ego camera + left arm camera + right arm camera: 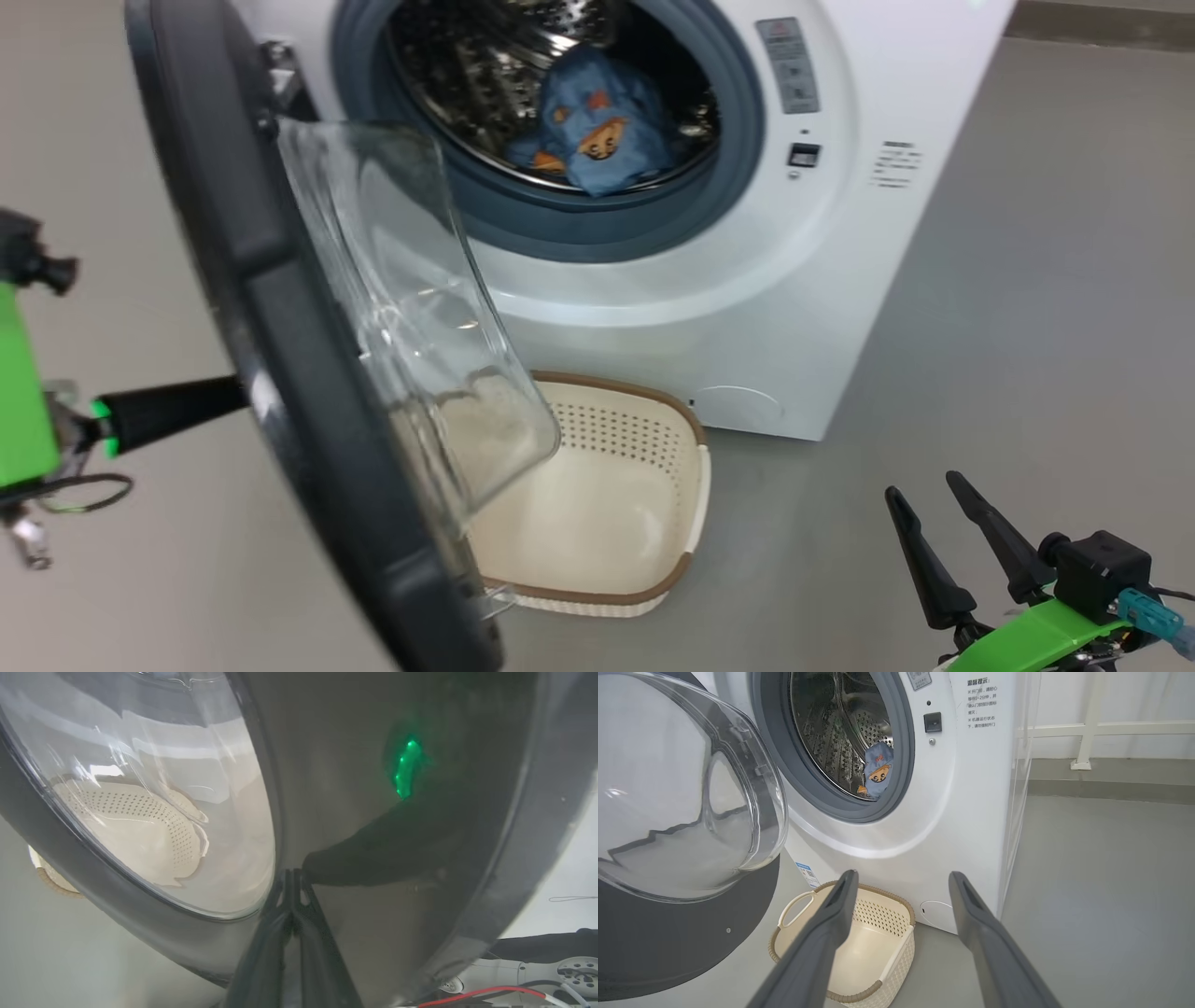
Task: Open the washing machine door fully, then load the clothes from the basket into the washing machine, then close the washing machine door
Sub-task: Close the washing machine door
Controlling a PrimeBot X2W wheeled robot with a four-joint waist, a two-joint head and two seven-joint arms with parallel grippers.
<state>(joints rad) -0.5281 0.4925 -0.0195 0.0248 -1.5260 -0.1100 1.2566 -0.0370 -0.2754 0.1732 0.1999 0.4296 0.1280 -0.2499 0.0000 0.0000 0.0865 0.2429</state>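
Observation:
The washing machine (794,308) stands with its door (271,308) swung out toward me, glass bowl (420,308) facing the drum. Light blue bear-print clothes (597,121) lie inside the drum, also seen in the right wrist view (878,767). The cream basket (644,401) sits on the floor below the opening with nothing in it. My left gripper (224,397) is shut, and its tips (292,877) touch the outer black face of the door (373,835). My right gripper (922,485) is open at the lower right and holds nothing. Beyond its fingers (903,876) is the basket (896,905).
Grey floor (1027,327) spreads to the right of the machine. A white rail and skirting (1087,742) run along the wall behind. The open door's lower edge hangs over the basket's left side.

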